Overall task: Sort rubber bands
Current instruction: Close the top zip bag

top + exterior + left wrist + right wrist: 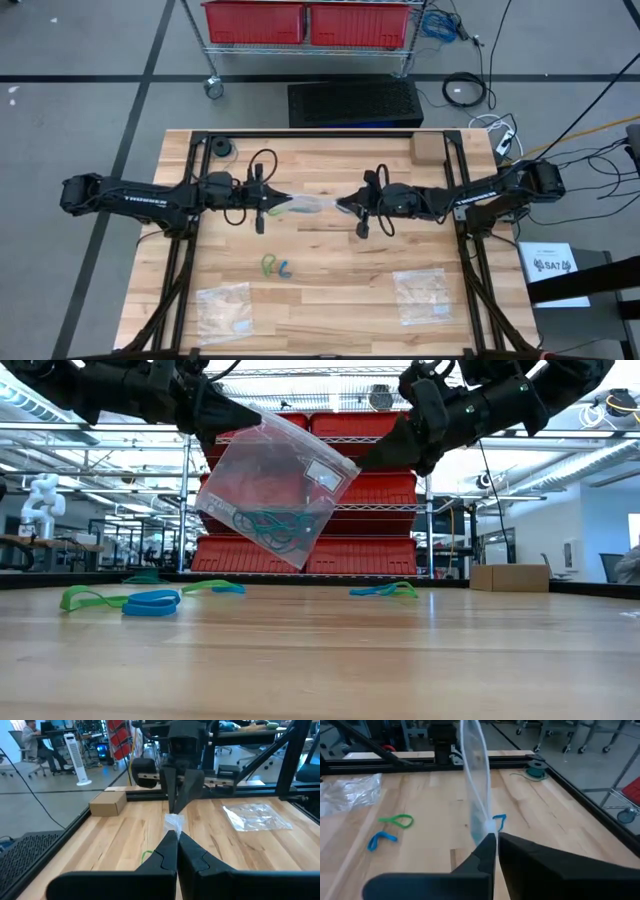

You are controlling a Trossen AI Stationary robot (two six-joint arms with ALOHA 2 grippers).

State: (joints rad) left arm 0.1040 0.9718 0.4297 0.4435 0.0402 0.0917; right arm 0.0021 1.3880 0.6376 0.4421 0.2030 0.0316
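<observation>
Blue rubber band (152,603) foreground; "SAT" sheet (553,265) beside table (330,310).

Both arms are matte black, built of boxy links and rounded joint housings. The left arm (140,195) bears white lettering along its long link; the right arm (480,195) bears a small white mark. Thin black cables loop beside each wrist. Each claw ends in two black, wedge-shaped fingers (192,857) tapering to narrow tips.

A clear bag (275,485) with dark green rubber bands (270,525) inside hangs tilted above the tabletop (320,660), pinched by both hands. Blue and green loose bands (150,602) lie below.
</observation>
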